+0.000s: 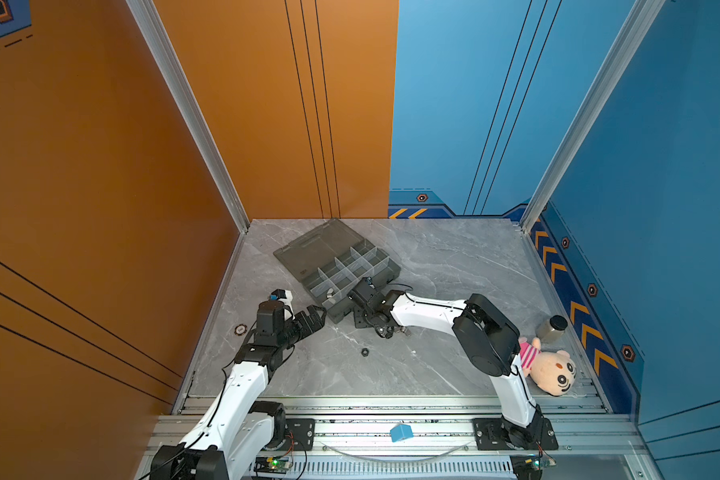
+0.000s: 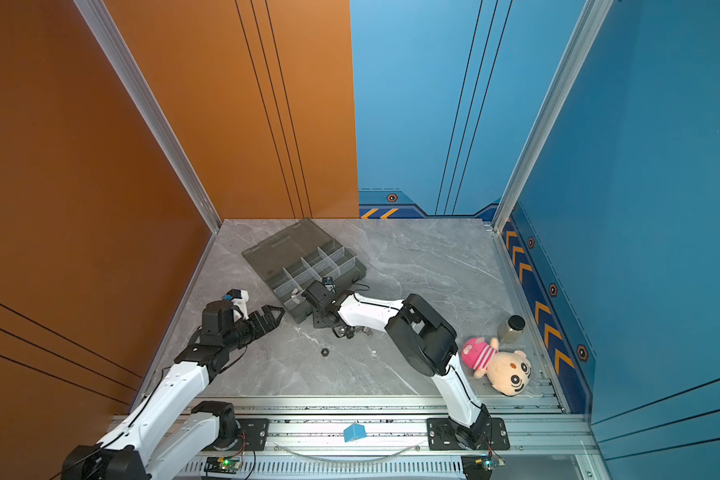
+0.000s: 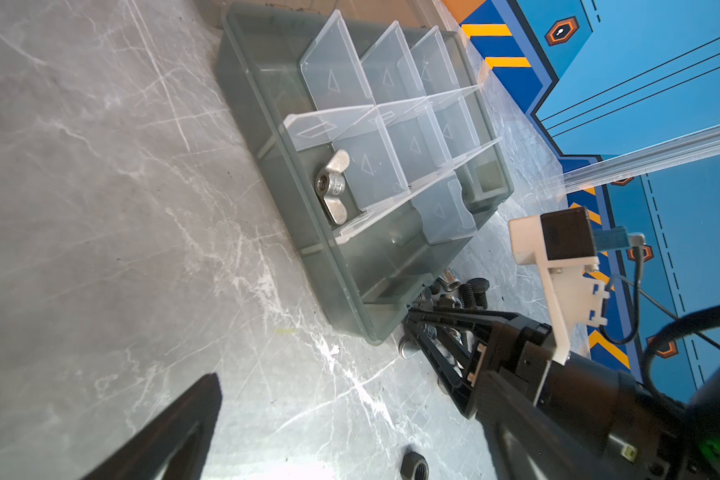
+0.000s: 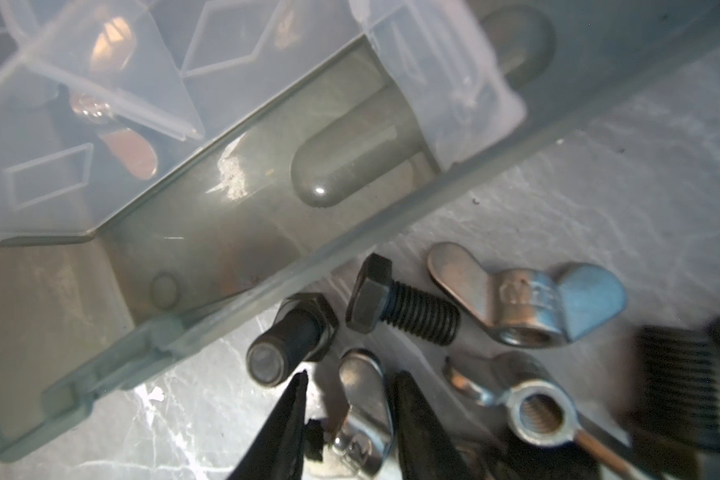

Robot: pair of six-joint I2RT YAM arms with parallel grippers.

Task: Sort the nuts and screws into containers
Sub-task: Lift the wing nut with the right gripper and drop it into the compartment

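While I go through the feeds one after another, both top views show me the containers (image 1: 352, 266), an open grey box with clear dividers, lying toward the back of the table (image 1: 454, 270). The pile (image 1: 387, 330) of loose screws and nuts sits just beside the box, at about 5 o'clock from it, and the right arm (image 1: 425, 309) bends down directly over it. The left gripper (image 1: 319, 318) hangs with its jaws wide apart and empty, just beside the box corner. A lone black nut (image 1: 365, 352) lies at about 4 o'clock from this gripper, apart from the pile.

In the left wrist view, one silver wing nut (image 3: 332, 187) rests inside a compartment against the box wall. The right gripper (image 3: 410, 318) has its tips low among the fasteners beside the box corner.

In the right wrist view, the fingers (image 4: 285, 424) of the right gripper stand partly apart on both sides of a second wing nut (image 4: 362, 411). Its long axis runs roughly along the fingers, toward the box wall just ahead. I cannot tell if they press on it or only straddle it. A black bolt (image 4: 400, 303) and a third wing nut (image 4: 524, 299) lie close in front. I judge the right arm clearly the nearer one for this piece, and the lift should go straight up so that the neighbours are not dragged.
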